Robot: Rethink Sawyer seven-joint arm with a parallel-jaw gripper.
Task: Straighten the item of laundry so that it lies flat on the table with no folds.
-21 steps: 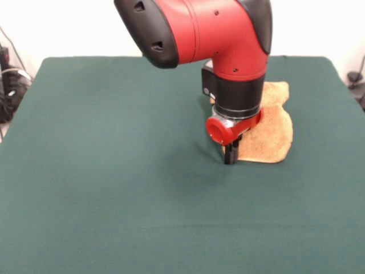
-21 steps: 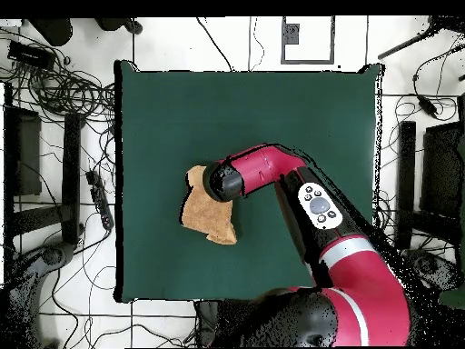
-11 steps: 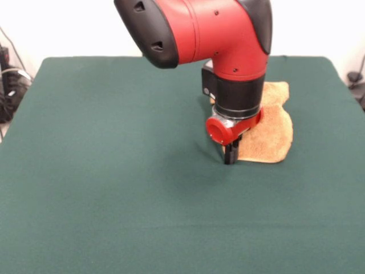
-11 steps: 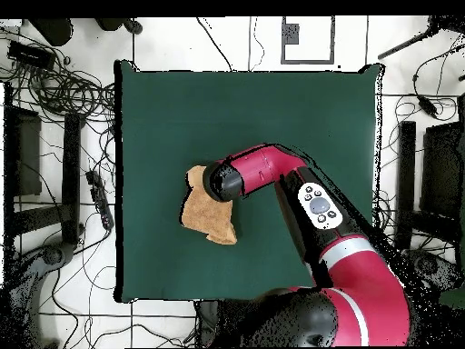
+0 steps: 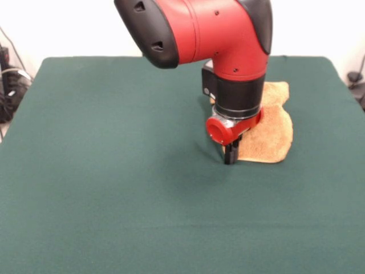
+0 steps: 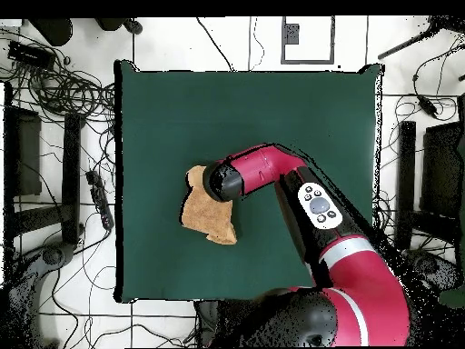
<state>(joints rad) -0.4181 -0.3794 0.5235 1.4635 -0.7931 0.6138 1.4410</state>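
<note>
The large rectangular table with the dark green, matte cloth-like top [image 5: 114,188] takes up most of the front view. Nothing rests on it except the laundry item.

The red and black arm [image 5: 222,40] comes down over the right half of the table in the front view. Its wrist hides part of the laundry item in both views.

The small golden-orange terry-cloth towel [image 5: 271,134] lies on the right side of the table in the front view, well in from the edges. In the overhead view the towel [image 6: 204,218] is seen left of centre. Its outline is irregular, not square: the upper part is narrower and the lower edge bulges out. It is therefore judged to be doubled over on itself. No label tag can be made out.

The black gripper [image 5: 229,154] is set at the towel's near left corner in the front view, with its tips down at table level. The tips appear pressed together as one dark block. Whether cloth is pinched between them cannot be told.

The step in hand is judged to be taking hold of a corner in order to open the fold. For good execution:

1. Only the top layer at the corner should be held. If both layers are caught, the whole towel will be dragged.
2. The corner should be lifted only a little, then drawn away from the main body of the towel.
3. The pull should be slow, so that the terry grips the cloth top and the lower layer remains in place.
4. The corner should be released only once it lies flat.
</note>
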